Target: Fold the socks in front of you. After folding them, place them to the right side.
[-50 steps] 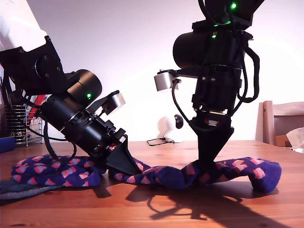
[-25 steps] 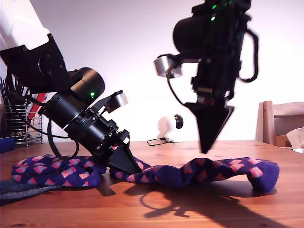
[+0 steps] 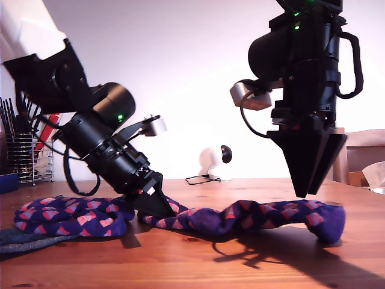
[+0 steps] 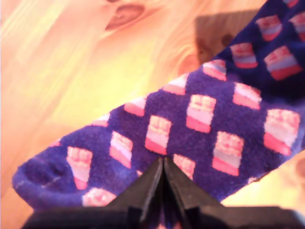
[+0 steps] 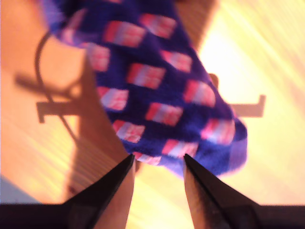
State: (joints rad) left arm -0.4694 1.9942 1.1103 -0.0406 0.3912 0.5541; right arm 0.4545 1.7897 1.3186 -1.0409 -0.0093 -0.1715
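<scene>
A navy-purple sock with red-pink checks (image 3: 271, 217) lies stretched across the wooden table (image 3: 180, 265), from the middle toward the exterior view's right. My first gripper (image 3: 157, 211) presses down at its near end, shut on the knit (image 4: 200, 119), fingertips meeting (image 4: 163, 164). My second gripper (image 3: 304, 192) hangs open above the sock's far end, clear of the fabric; its wrist view shows that end of the sock (image 5: 157, 90) past the spread fingertips (image 5: 157, 162). A second checked sock (image 3: 66, 217) lies bunched at the exterior view's left, over a grey-blue sock (image 3: 24, 239).
A wire rack (image 3: 24, 159) with utensils stands at the back on the exterior view's left. A wooden chair (image 3: 361, 150) and a crumpled paper item (image 3: 376, 174) are at the exterior view's right. A thin cable (image 3: 204, 178) lies at the table's back.
My second gripper let go of the sock, rose, and shifted toward the exterior view's right, now open. The sock's raised part stayed about as high. My first gripper stayed put.
</scene>
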